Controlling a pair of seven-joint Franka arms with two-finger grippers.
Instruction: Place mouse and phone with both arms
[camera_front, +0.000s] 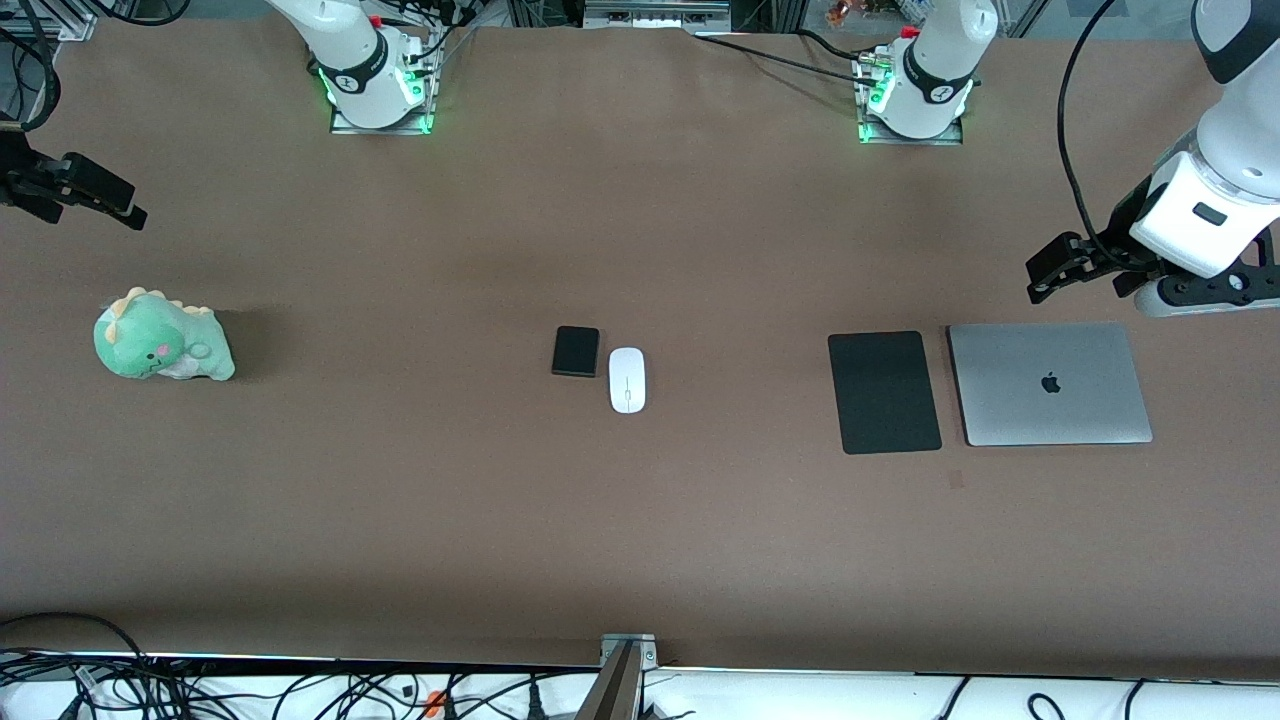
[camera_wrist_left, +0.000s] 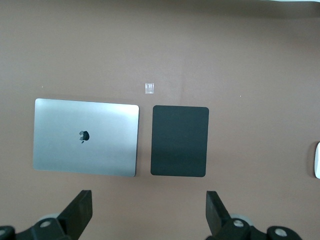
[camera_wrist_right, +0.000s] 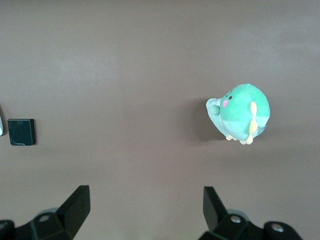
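The white mouse (camera_front: 627, 380) and the black phone (camera_front: 575, 351) lie side by side at the table's middle, the phone toward the right arm's end. The phone (camera_wrist_right: 21, 132) also shows in the right wrist view, and a sliver of the mouse (camera_wrist_left: 317, 160) shows in the left wrist view. My left gripper (camera_front: 1045, 275) hangs open and empty over bare table beside the laptop and mouse pad; it shows open in its wrist view (camera_wrist_left: 148, 207). My right gripper (camera_front: 120, 205) hangs open and empty above the table at the right arm's end; it shows open in its wrist view (camera_wrist_right: 145, 207).
A black mouse pad (camera_front: 884, 392) and a closed silver laptop (camera_front: 1050, 384) lie side by side toward the left arm's end. A green plush dinosaur (camera_front: 160, 337) sits toward the right arm's end. A small clear tape piece (camera_wrist_left: 149, 88) lies near the pad.
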